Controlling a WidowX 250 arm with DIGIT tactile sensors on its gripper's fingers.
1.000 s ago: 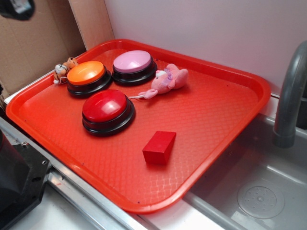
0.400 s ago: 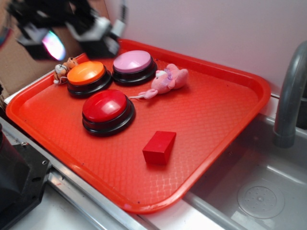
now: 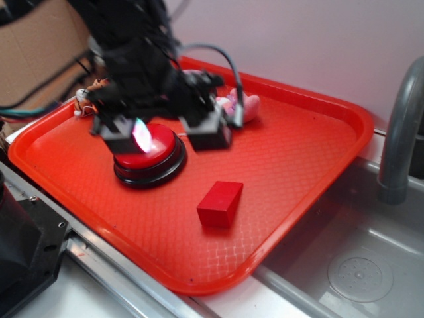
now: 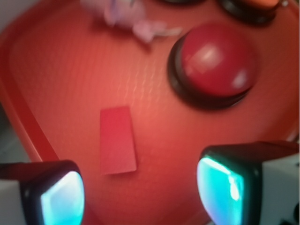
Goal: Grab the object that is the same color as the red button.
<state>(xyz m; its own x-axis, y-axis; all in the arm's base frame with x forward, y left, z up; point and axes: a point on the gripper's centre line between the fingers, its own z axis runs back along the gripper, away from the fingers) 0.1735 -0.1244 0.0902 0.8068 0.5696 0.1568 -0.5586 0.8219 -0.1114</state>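
Two pads glow at the bottom of the wrist view, set wide apart with nothing between them, so the jaws are open and empty. From where I stand, starting at the left of the tray: the gripper hangs over the red button, its body hiding the buttons behind it (only a scrap of the tiger toy shows past the arm). A little to the right and behind, the pink plush peeks out. Further right and nearer the front edge lies the block, flat on the tray, apart from the button and from the plush.

In the wrist view the block sits ahead of the jaws and closer to the left pad, with its long side running roughly away from the camera. To do this step well, I would say the gripper should travel toward the block until it lies midway between the pads, then descend straight. Closing across the narrow side looks the surer hold. It should keep clear of the button's dome on the way.
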